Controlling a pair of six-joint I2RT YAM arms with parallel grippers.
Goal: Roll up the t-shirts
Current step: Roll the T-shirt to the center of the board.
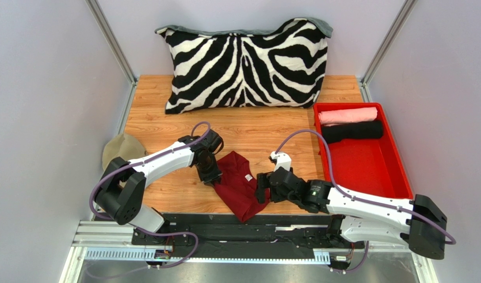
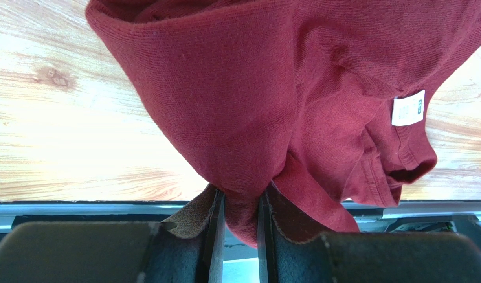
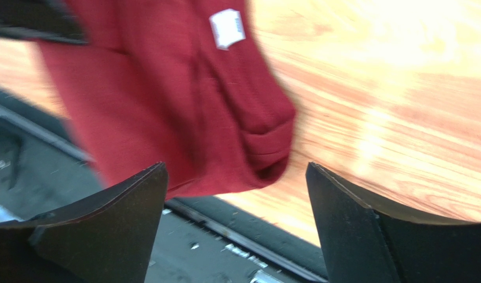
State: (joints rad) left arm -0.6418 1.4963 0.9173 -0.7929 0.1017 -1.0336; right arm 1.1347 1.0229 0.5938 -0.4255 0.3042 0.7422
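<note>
A maroon t-shirt (image 1: 240, 187) lies bunched near the table's front edge between the two arms, its white label (image 1: 248, 177) facing up. My left gripper (image 1: 211, 175) is shut on a pinch of its left edge; in the left wrist view the red cloth (image 2: 272, 100) hangs out from between the fingers. My right gripper (image 1: 261, 188) stands open at the shirt's right side, and the shirt's hem (image 3: 166, 106) lies between its spread fingertips. A rolled pale pink t-shirt (image 1: 347, 115) and a rolled black t-shirt (image 1: 352, 131) lie in the red tray (image 1: 367, 168).
A zebra-striped pillow (image 1: 246, 65) leans at the back of the table. A khaki cap (image 1: 121, 148) sits at the left edge. The black rail (image 1: 237, 227) runs along the near edge under the shirt's tip.
</note>
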